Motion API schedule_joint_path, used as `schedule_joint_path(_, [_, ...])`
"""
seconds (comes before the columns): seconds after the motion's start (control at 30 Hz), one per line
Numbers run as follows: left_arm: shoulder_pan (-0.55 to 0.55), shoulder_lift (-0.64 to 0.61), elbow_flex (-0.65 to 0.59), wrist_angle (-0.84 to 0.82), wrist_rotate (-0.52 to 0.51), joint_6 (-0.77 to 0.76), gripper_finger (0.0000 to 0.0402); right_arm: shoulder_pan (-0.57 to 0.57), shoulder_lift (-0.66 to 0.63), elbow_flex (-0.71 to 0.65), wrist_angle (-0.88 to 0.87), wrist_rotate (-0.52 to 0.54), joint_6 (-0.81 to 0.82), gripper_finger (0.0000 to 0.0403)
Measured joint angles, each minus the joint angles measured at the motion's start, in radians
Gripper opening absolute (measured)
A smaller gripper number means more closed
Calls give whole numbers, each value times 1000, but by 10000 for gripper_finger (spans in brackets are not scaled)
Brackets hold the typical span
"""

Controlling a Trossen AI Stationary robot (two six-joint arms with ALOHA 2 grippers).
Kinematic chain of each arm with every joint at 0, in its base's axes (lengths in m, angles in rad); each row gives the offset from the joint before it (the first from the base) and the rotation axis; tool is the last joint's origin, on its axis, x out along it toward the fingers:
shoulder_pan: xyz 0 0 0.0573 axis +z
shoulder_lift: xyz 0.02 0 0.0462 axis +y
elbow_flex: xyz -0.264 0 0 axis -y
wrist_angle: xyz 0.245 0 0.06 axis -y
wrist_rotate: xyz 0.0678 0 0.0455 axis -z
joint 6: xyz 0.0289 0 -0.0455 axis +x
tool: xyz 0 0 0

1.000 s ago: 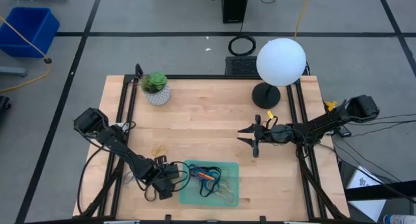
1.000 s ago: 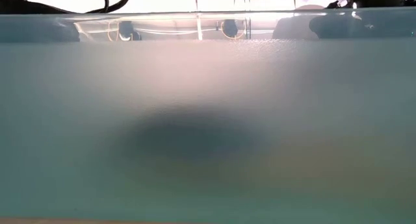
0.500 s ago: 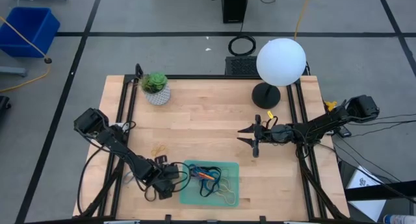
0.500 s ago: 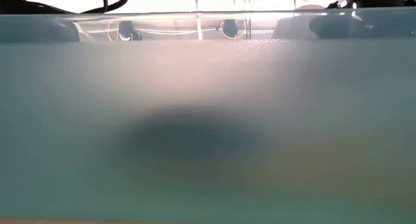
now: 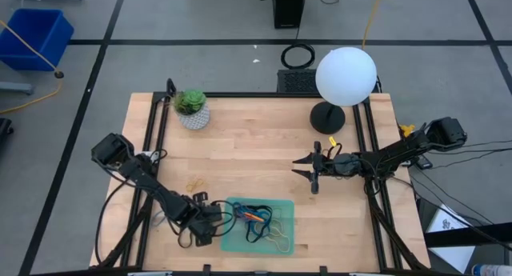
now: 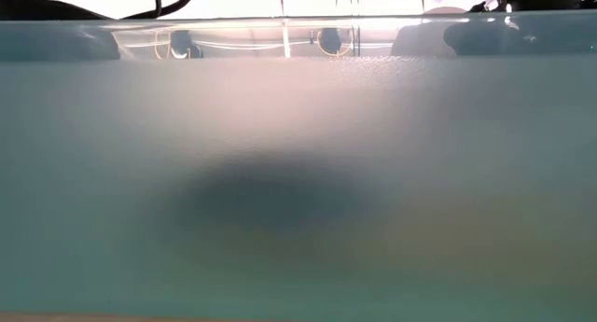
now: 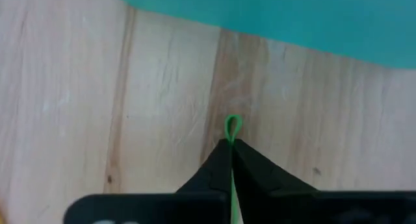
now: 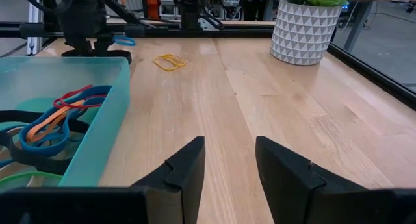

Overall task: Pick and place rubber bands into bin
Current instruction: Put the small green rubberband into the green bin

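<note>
Two dark arms are working over a pale wooden table (image 5: 256,140) framed in black rails, and the green bin (image 5: 284,210) is sitting near its front edge. The left gripper (image 7: 231,146) is lying low on the wood just beside the bin's left wall, its fingers pressed together on a thin green rubber band (image 7: 232,128) — a small loop is poking out past the tips. Inside the bin, a tangle of rubber bands (image 5: 258,218) is resting: blue, orange, red and black loops, with a yellowish one toward the front corner. A yellow rubber band (image 5: 194,185) is lying loose on the bare wood just behind and to the left of the bin; the right wrist view is showing a blue one (image 8: 123,40) farther along near the left arm.

The right gripper (image 5: 308,166) is hovering above the table behind and to the right of the bin, well apart from it, fingers spread and empty. Far behind the bin, a potted plant (image 5: 191,108) in a white patterned pot and a white globe lamp (image 5: 345,74) are standing at the table's back edge.

The room's grey floor — crossed by black tape lines — is holding a deep blue bin (image 5: 34,38) and a black cable coil (image 5: 298,55) well beyond the table. The low view is filled by the bin's translucent wall (image 6: 298,191).
</note>
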Motion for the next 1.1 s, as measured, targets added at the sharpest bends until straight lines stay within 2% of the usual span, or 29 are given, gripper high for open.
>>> schedule_joint_path(0.13, [11, -19, 23, -50, 31, 25, 10, 0, 0, 0, 0, 0, 0, 132])
schedule_joint_path(0.27, [20, -67, 80, -190, 63, 53, 6, 0, 0, 0, 0, 0, 0, 132])
schedule_joint_path(0.5, [37, -166, 240, -375, 37, 140, 6, 0, 0, 0, -1, 0, -3, 132])
schedule_joint_path(0.63, [47, -225, 326, -459, -34, 198, 4, 0, 0, 0, 0, 0, -4, 132])
schedule_joint_path(0.77, [67, -281, 365, -390, -170, 300, 7, 0, 0, 0, -1, 0, -5, 132])
schedule_joint_path(0.83, [85, -295, 367, -338, -204, 355, 4, 0, 0, 0, -1, 0, -8, 132])
schedule_joint_path(1.0, [141, -291, 366, -144, -189, 520, 9, 0, 0, 0, -1, 0, -8, 132])
schedule_joint_path(1.1, [174, -253, 366, -28, -106, 650, 4, 0, 0, 0, -1, 0, -8, 132])
